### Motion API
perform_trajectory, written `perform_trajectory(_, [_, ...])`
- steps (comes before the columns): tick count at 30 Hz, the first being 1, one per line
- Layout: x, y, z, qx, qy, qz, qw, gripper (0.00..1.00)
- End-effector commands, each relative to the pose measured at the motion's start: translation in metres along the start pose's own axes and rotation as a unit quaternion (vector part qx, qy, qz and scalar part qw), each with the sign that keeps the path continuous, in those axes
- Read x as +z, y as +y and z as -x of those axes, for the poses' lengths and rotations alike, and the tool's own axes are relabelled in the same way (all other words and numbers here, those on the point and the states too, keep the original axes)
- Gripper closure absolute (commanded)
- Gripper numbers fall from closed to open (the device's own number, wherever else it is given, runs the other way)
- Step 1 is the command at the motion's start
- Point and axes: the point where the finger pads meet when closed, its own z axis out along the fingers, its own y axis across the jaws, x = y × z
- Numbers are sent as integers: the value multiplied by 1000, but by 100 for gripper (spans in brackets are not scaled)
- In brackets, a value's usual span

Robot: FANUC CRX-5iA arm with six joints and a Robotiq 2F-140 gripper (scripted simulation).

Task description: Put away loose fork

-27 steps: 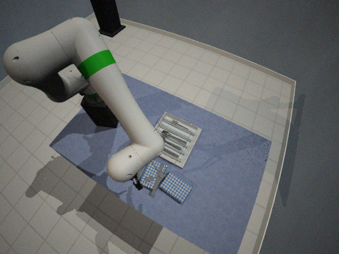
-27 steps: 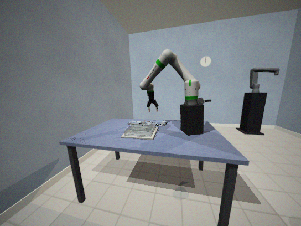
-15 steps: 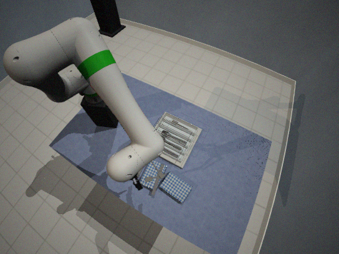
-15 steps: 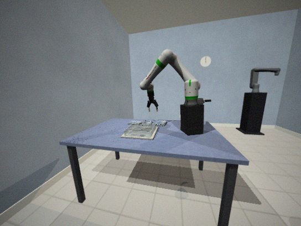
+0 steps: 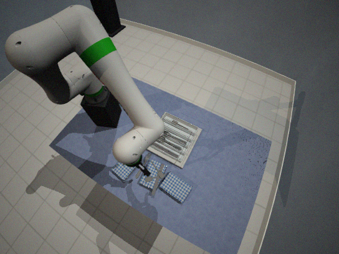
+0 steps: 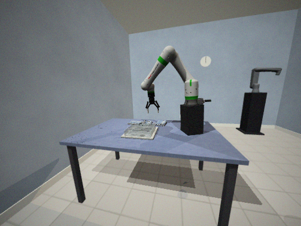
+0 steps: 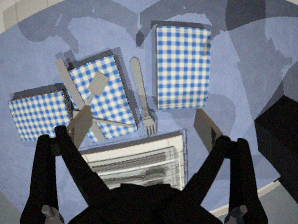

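Fork (image 7: 141, 96) | flat between napkins (image 7: 181, 63) | claw (image 7: 143, 219) spread, empty

Three checked napkins (image 7: 182, 63) lie on the blue table (image 6: 193, 149); a clock (image 6: 205, 61) hangs on the wall behind it.

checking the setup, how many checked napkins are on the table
3, in a row beside the cutlery tray: one checked napkin on the right, one in the middle under loose cutlery, one on the left. None seems hidden.
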Motion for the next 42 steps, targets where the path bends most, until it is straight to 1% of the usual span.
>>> perform_trajectory(1, [6, 16, 34, -124, 7, -43, 991, 0])
perform_trajectory(24, [6, 17, 35, -133, 8, -43, 990, 0])
perform_trajectory(29, [7, 17, 35, -180, 10, -43, 983, 0])
perform_trajectory(31, [9, 17, 36, -217, 11, -43, 975, 0])
perform_trajectory(33, [10, 16, 37, -265, 13, -42, 963, 0])
perform_trajectory(35, [12, 16, 38, -324, 16, -41, 945, 0])
perform_trajectory(37, [14, 16, 39, -384, 19, -40, 922, 0])
perform_trajectory(39, [17, 16, 40, -427, 23, -38, 903, 0])
perform_trajectory(41, [17, 16, 40, -427, 23, -38, 903, 0])
perform_trajectory(42, [18, 16, 41, -491, 25, -37, 870, 0])
